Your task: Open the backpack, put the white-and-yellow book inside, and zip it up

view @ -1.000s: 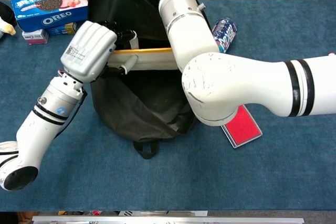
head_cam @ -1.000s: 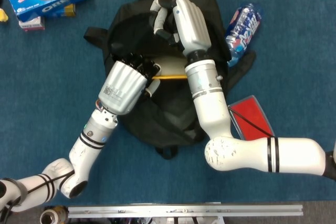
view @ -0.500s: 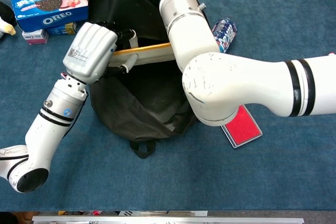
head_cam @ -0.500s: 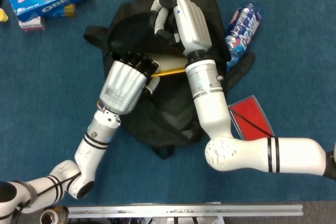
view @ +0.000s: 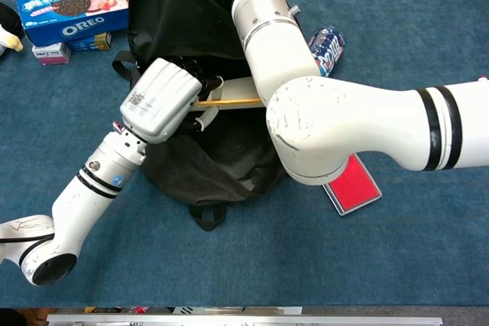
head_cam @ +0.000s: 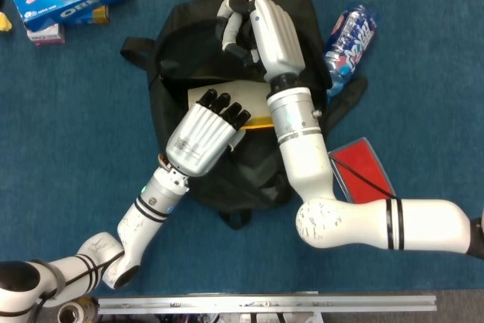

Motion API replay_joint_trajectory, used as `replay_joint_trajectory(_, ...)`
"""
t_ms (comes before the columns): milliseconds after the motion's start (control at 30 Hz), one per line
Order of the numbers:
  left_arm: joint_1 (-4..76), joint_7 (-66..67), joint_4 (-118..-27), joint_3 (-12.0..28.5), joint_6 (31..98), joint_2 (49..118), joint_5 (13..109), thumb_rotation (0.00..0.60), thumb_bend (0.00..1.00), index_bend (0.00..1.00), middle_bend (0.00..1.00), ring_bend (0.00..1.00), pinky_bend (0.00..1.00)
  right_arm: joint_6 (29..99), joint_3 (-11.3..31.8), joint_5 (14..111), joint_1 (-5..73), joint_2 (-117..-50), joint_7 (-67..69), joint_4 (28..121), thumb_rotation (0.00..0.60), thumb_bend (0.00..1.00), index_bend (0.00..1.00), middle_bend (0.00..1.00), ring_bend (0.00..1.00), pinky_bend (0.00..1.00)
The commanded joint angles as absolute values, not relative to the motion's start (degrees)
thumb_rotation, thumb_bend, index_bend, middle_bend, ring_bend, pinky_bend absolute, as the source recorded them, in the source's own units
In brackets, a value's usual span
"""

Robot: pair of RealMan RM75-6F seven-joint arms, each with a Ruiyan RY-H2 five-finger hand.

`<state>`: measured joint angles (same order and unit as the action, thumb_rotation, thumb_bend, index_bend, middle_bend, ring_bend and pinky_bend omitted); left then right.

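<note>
Blue cloth table (head_cam: 68,111) bears backpack (head_cam: 257,179); left hand (head_cam: 206,132) grasps book (head_cam: 227,96), right hand (head_cam: 261,28) grips backpack.

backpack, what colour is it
Plain black. The backpack shows best in the head view, lying on the blue table.

"OREO" (blue box (view: 70,10)), can unreadable

Book (head_cam: 227,97) in backpack (head_cam: 189,51), bottle (head_cam: 352,39) right.
</note>
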<state>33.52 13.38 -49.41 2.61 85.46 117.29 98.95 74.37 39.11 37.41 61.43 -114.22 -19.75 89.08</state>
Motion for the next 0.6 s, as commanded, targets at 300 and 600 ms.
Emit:
replay_joint_trajectory(300, 36.6, 17.0, -46.3, 4.3, 83.9, 118.3, 99.1, 0.600, 0.38, 0.73, 0.63, 0.47, 0.48, 74.6, 39.2, 37.0, 61.4, -114.1, -19.9, 89.8, 0.600, 0.83, 0.83, 0.73, 0.63, 0.82)
replay_joint_trajectory(600, 39.4, 16.8, -38.4, -0.1, 87.0, 117.7, 105.3, 0.600, 0.36, 0.74, 0.63, 0.47, 0.48, 75.0, 39.0, 36.9, 61.4, -114.0, -20.2, 90.0, 0.600, 0.83, 0.83, 0.73, 0.63, 0.82)
